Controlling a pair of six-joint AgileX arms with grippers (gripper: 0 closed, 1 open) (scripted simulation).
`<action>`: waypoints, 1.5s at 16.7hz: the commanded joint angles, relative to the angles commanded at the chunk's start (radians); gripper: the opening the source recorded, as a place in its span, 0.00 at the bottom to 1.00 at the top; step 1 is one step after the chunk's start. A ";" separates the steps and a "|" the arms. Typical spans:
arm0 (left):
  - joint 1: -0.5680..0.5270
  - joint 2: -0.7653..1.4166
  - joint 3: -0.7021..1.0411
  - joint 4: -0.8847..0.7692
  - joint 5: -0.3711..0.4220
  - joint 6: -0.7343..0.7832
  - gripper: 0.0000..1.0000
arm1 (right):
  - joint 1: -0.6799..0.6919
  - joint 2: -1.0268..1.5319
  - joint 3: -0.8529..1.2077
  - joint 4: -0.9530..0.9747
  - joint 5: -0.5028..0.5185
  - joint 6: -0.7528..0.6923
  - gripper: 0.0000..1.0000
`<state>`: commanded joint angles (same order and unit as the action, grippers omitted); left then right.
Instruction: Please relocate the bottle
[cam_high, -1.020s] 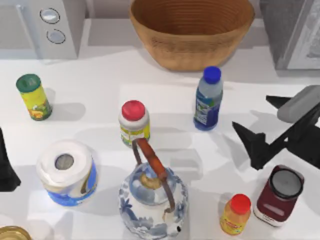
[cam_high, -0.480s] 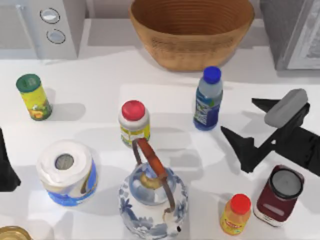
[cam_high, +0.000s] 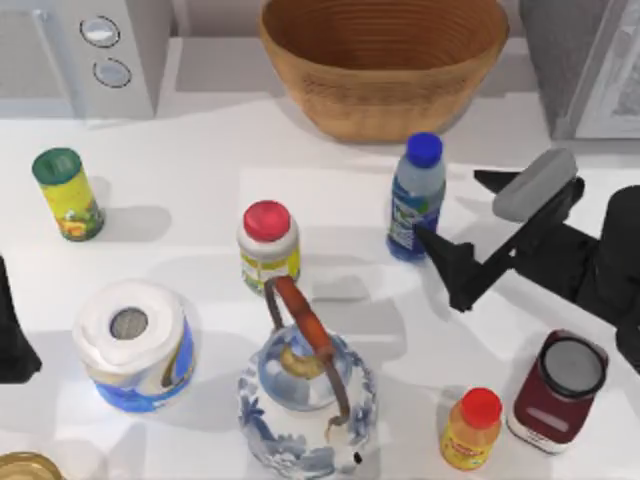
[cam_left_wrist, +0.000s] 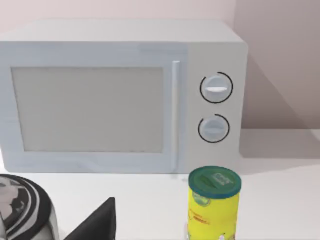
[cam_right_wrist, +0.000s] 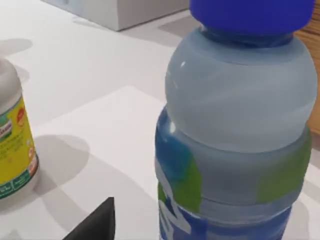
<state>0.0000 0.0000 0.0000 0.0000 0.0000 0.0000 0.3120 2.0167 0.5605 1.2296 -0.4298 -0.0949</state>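
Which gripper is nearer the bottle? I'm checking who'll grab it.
Right. The right gripper is open beside the bottle, on its right; the left arm is parked at the table's left edge.

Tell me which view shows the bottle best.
The top view: the bottle stands whole and upright in front of the basket, with the right gripper open beside it. The right wrist view shows the bottle close, cropped at cap and base. The left wrist view faces the microwave.

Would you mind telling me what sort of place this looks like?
Probably a rendered kitchen counter: a white microwave with two dials, a blue-and-white porcelain kettle and a woven wicker basket share the white table.
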 joint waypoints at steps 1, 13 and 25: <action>0.000 0.000 0.000 0.000 0.000 0.000 1.00 | 0.014 0.027 0.036 -0.010 0.014 0.003 1.00; 0.000 0.000 0.000 0.000 0.000 0.000 1.00 | 0.090 0.174 0.223 -0.045 0.090 0.019 0.92; 0.000 0.000 0.000 0.000 0.000 0.000 1.00 | 0.090 0.174 0.223 -0.045 0.090 0.019 0.02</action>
<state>0.0000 0.0000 0.0000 0.0000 0.0000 0.0000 0.4019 2.1910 0.7837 1.1844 -0.3401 -0.0755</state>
